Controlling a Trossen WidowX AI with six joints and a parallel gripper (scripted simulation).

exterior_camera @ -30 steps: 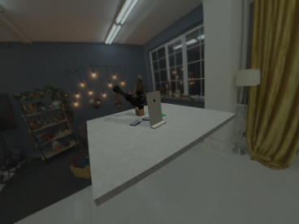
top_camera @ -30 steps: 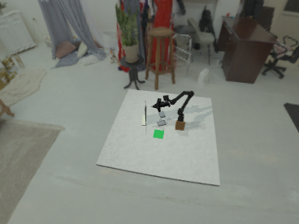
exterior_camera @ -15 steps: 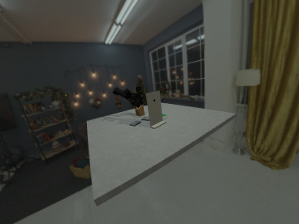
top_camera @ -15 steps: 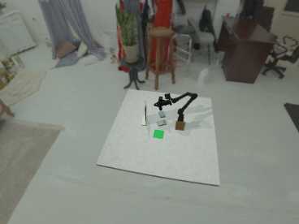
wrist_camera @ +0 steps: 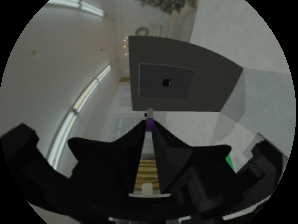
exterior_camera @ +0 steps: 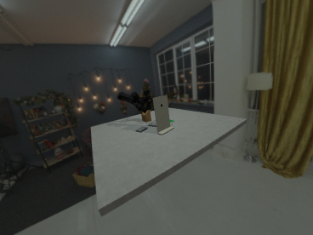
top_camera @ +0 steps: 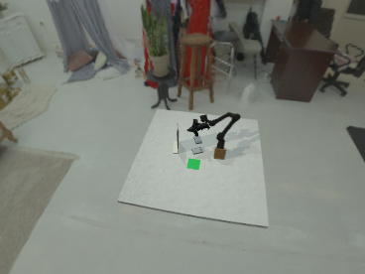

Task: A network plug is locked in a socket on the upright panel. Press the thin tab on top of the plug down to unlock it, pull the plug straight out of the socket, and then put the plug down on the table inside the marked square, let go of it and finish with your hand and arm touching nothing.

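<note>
The upright panel (top_camera: 176,139) (exterior_camera: 162,114) (wrist_camera: 200,76) stands on the white table (top_camera: 164,194). Its dark socket (wrist_camera: 166,83) looks empty in the wrist view. My gripper (top_camera: 192,129) (exterior_camera: 137,101) (wrist_camera: 149,123) is a short way in front of the panel, at socket height above the table. It is shut on the plug (wrist_camera: 150,123), of which only a small purple tip shows between the fingertips. The marked green square (top_camera: 193,164) (exterior_camera: 171,121) (wrist_camera: 230,163) lies on the table below and to one side of the gripper.
Two small grey blocks (top_camera: 198,140) (top_camera: 197,150) lie on the table under the arm, between panel and arm base. The arm's brown base block (top_camera: 219,153) (exterior_camera: 146,116) stands beside the square.
</note>
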